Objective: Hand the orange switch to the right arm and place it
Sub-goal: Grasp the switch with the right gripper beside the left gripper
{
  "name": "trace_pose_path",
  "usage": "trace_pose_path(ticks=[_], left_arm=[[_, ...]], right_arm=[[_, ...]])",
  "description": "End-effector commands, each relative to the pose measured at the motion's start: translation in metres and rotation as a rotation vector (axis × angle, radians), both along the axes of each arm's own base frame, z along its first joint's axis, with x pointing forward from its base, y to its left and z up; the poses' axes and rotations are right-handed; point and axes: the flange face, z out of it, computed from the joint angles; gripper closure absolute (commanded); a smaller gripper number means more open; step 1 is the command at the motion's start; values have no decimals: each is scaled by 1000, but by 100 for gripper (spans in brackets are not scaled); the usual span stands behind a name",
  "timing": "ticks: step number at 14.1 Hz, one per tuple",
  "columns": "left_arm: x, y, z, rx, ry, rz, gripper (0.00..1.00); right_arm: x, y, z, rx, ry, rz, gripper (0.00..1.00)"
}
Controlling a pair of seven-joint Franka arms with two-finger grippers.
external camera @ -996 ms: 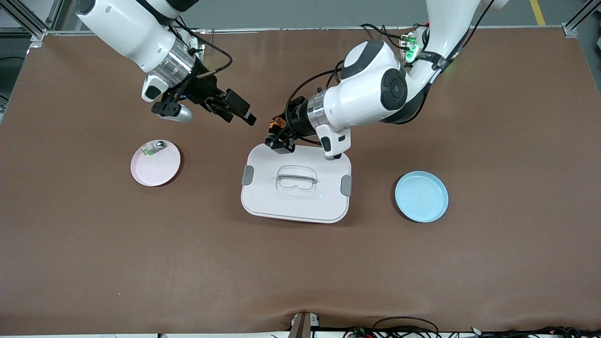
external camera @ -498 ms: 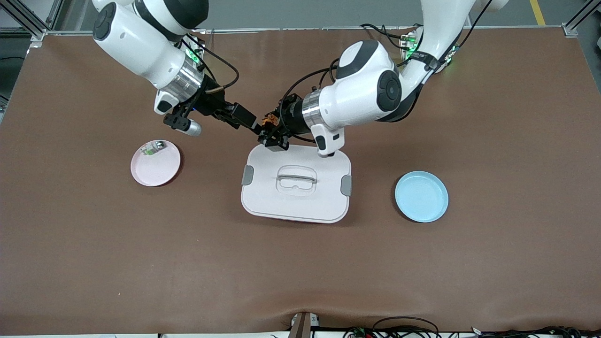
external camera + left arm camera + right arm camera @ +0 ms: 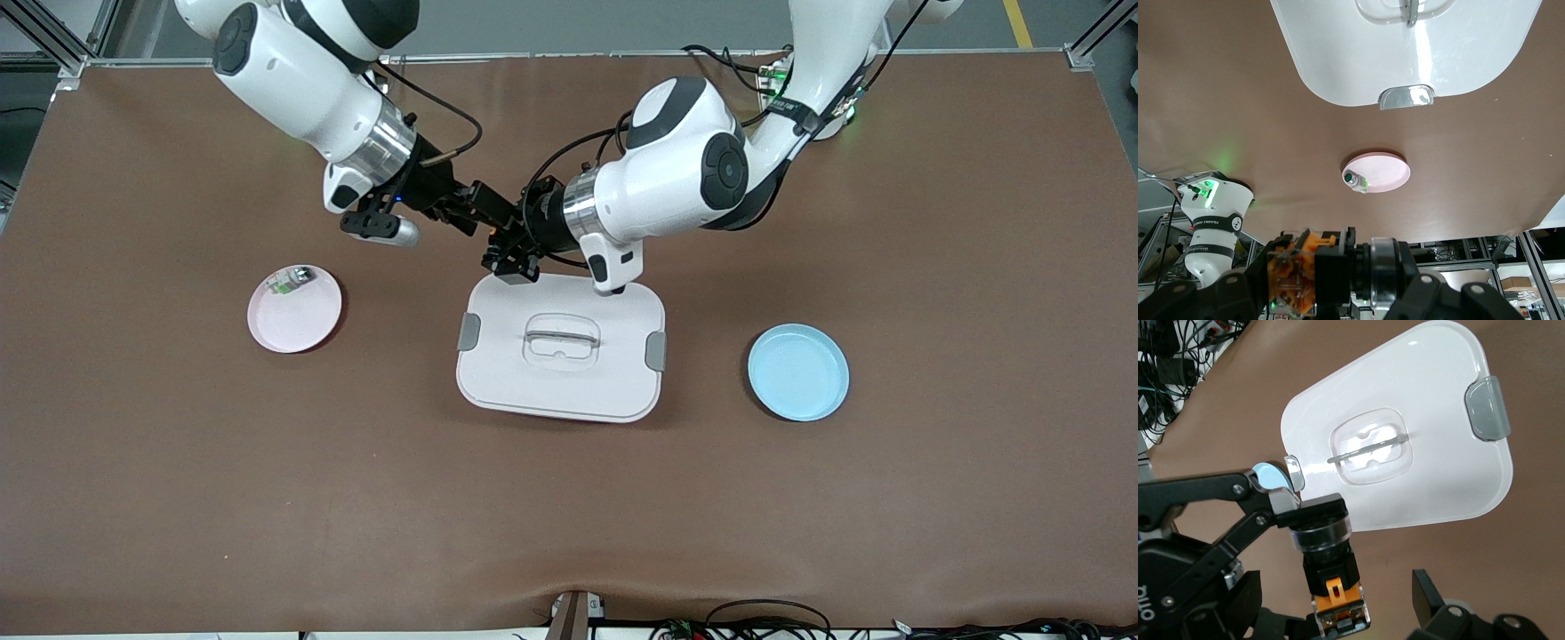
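Front view: left gripper (image 3: 508, 260) and right gripper (image 3: 484, 216) meet above white lid (image 3: 560, 356) edge nearest arm bases — handover pose; switch hidden here.

Left wrist view: orange switch (image 3: 1313, 270) clamped in left gripper, orange block showing.

Right wrist view: switch (image 3: 1331, 573) held over lid (image 3: 1405, 447); right fingers (image 3: 1426, 590) wide apart, straddling, not yet gripping.
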Motion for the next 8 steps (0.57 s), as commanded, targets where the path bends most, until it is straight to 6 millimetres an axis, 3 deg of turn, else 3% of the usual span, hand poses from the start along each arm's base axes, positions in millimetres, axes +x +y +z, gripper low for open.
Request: trace_pose_path(ticks=[1, 6, 8], left_arm=[[0, -6, 8, -24, 9, 12, 100], [0, -6, 9, -26, 7, 13, 100], [1, -6, 12, -30, 2, 14, 100]], right_arm=[[-4, 7, -3, 9, 4, 37, 0], [-5, 6, -4, 5, 14, 40, 0], [-3, 4, -3, 6, 13, 34, 37]])
